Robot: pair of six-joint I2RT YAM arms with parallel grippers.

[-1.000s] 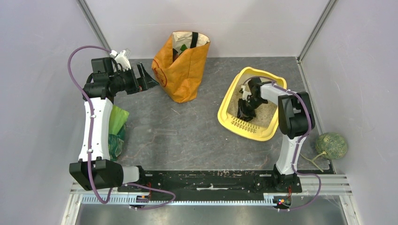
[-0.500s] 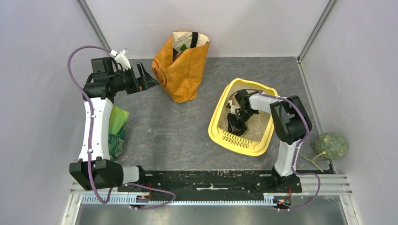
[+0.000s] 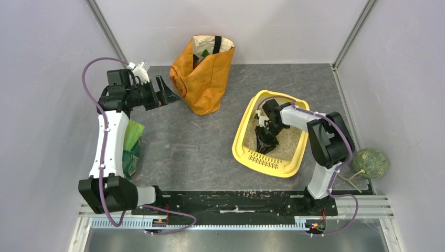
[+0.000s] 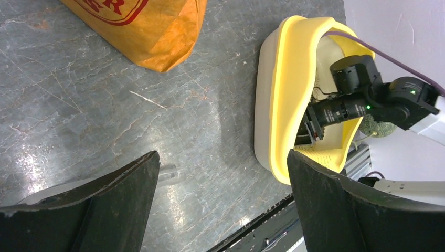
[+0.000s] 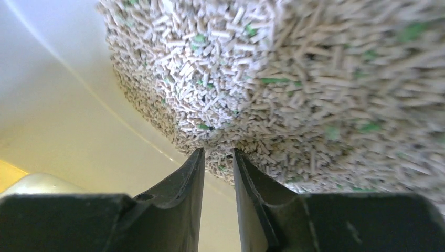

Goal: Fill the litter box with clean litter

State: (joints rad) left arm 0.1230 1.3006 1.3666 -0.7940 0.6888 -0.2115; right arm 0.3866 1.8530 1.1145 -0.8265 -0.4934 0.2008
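- The yellow litter box (image 3: 270,165) sits right of centre in the overhead view, lying at a slant with its slotted lip towards the lower left.
- Clean litter (image 3: 287,143), pale pellets flecked with green, covers part of the box floor. The white inner wall shows bare at the left of the right wrist view.
- The right gripper (image 3: 262,144) reaches down inside the box. Its fingers (image 5: 189,178) stand a narrow slit apart with nothing visible between them, and their tips meet the edge of the litter heap.
- The left gripper (image 3: 169,94) hangs at upper left of the overhead view, fingers spread wide and empty, just beside the orange bag (image 3: 204,79).
- The orange bag stands upright and open-topped at top centre, well apart from the box.
- A green bag (image 3: 131,137) lies at the left edge of the grey table (image 3: 210,147), partly under the left arm.
- A green melon (image 3: 370,162) rests at the far right, near the wall.
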